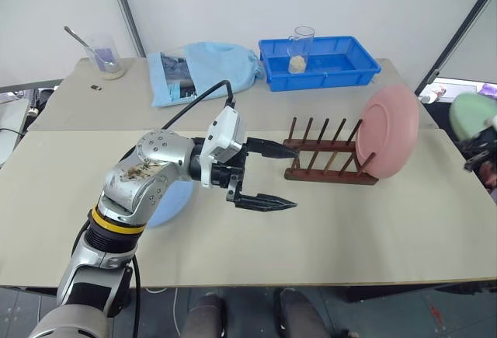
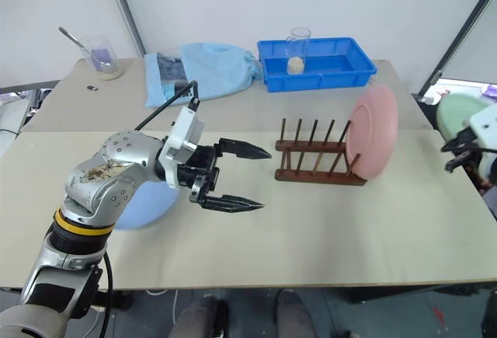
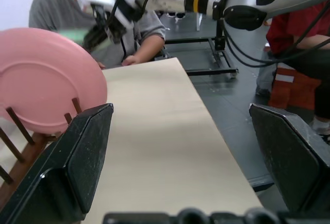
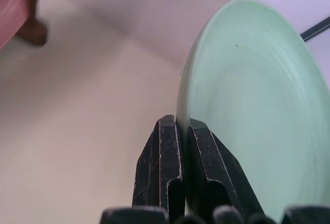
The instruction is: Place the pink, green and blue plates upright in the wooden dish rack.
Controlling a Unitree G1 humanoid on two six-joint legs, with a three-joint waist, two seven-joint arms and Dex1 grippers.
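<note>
The right wrist view shows the right gripper [image 4: 179, 131] pinching the green plate's [image 4: 258, 131] rim; left gripper [image 1: 283, 176] spread.

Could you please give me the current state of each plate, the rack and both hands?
Pink plate: upright in the rack's right end slot.
Green plate: pinched at its rim by the right hand, off the table.
Blue plate: flat on the table, partly hidden by the left arm.
Rack: other slots empty.
Left hand: open, empty.
Right hand: shut on the green plate.
</note>
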